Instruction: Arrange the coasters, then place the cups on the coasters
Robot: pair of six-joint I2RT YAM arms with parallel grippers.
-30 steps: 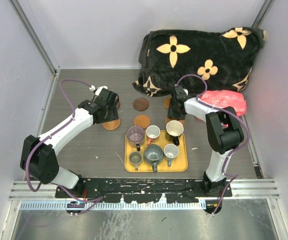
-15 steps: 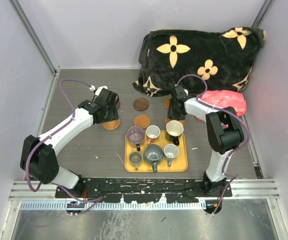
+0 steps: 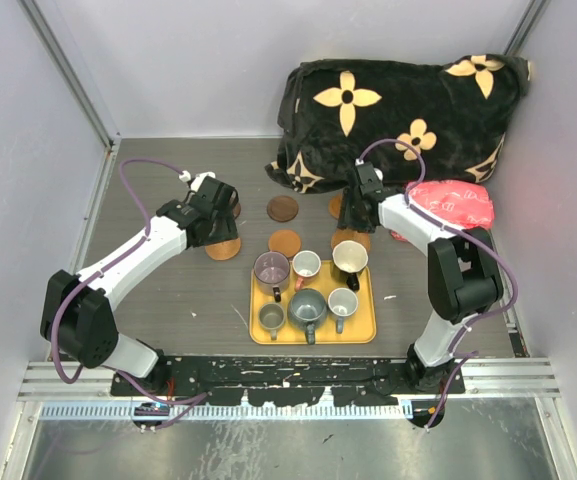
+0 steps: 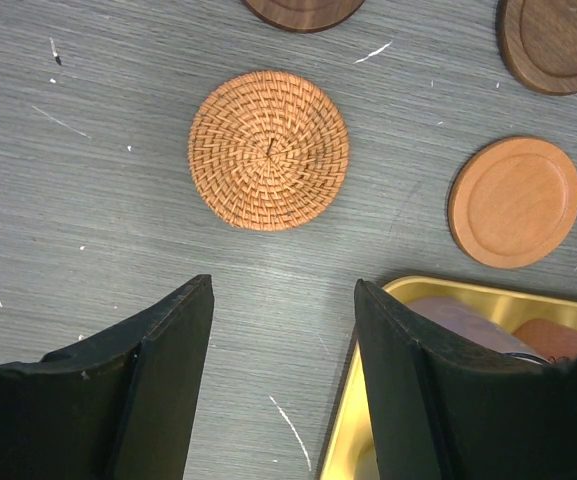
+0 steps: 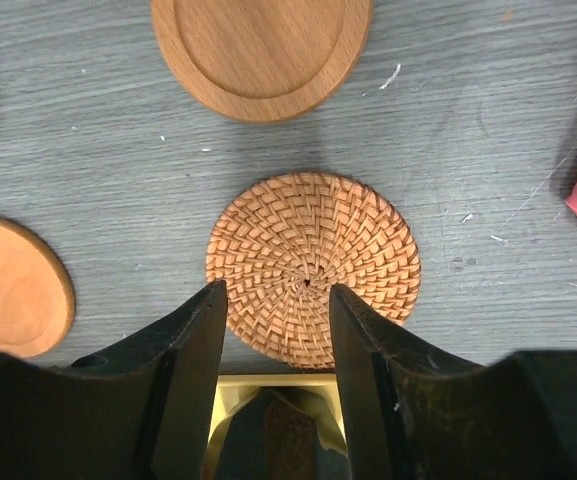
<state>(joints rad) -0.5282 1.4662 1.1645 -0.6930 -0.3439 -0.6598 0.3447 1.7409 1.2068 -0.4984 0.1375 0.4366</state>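
Right wrist: right jaws half open over wicker coaster [image 5: 313, 265], empty | left jaws open, empty

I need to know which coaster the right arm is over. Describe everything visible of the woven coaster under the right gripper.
The woven coaster is a round, flat disc of tan-orange wicker, plaited in a spiral from a small centre knot. It lies flat on the grey table, apart from the pale wooden coaster beyond it. Its near edge passes behind the open fingers of the right gripper, close to the yellow tray; contact with either cannot be told. No cup is on it.
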